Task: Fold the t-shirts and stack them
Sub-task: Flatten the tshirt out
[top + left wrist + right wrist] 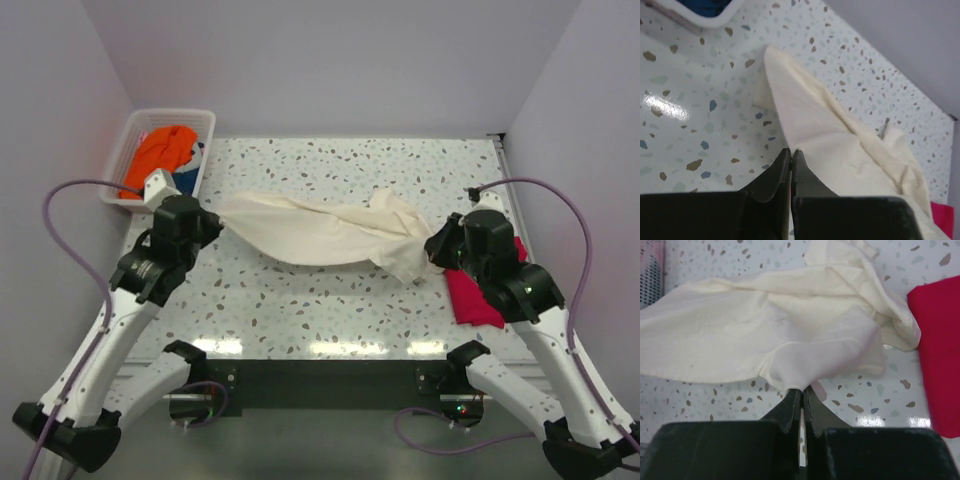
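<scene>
A cream t-shirt (pixel 325 232) is stretched across the middle of the table between both grippers. My left gripper (pixel 212 218) is shut on its left end; in the left wrist view the jaws (pixel 791 151) pinch the cloth (pixel 820 130). My right gripper (pixel 436 250) is shut on its right end; in the right wrist view the jaws (pixel 801 389) pinch a bunched fold of the shirt (pixel 765 335). A folded red t-shirt (pixel 470 292) lies on the table at the right, partly under my right arm, and it shows in the right wrist view (pixel 939 355).
A white basket (pixel 135 140) at the back left holds an orange garment (pixel 163 152) and something blue (pixel 188 180). The speckled table (pixel 330 300) has walls at the back and on both sides.
</scene>
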